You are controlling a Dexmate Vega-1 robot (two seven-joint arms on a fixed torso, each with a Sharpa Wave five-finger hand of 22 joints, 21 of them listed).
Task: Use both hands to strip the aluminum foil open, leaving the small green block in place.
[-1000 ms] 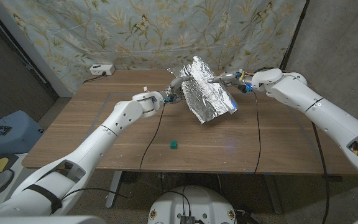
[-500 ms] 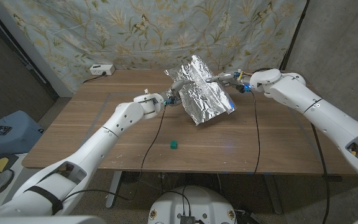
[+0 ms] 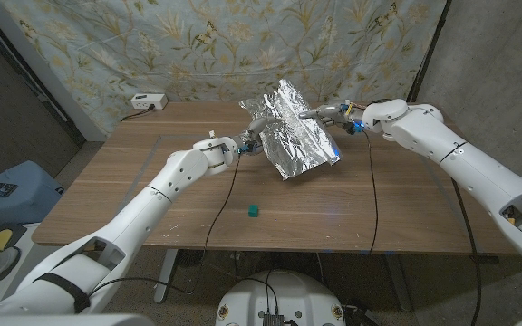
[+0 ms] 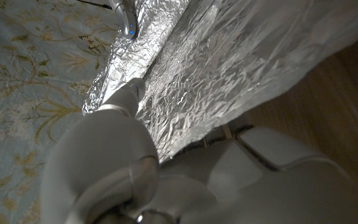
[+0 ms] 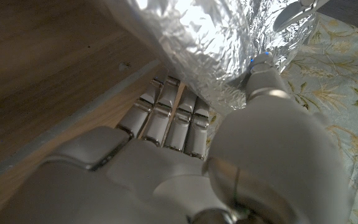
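Both hands, left hand (image 3: 252, 139) and right hand (image 3: 327, 114), grasping foil sheet (image 3: 293, 129) edges, sheet lifted above table (image 3: 134, 186); green block (image 3: 254, 211) sits apart, near front edge.

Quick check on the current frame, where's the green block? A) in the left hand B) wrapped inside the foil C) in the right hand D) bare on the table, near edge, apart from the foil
D: the small green block sits alone on the wooden table, toward its near edge, while the aluminum foil is held up farther back between the left hand and the right hand.
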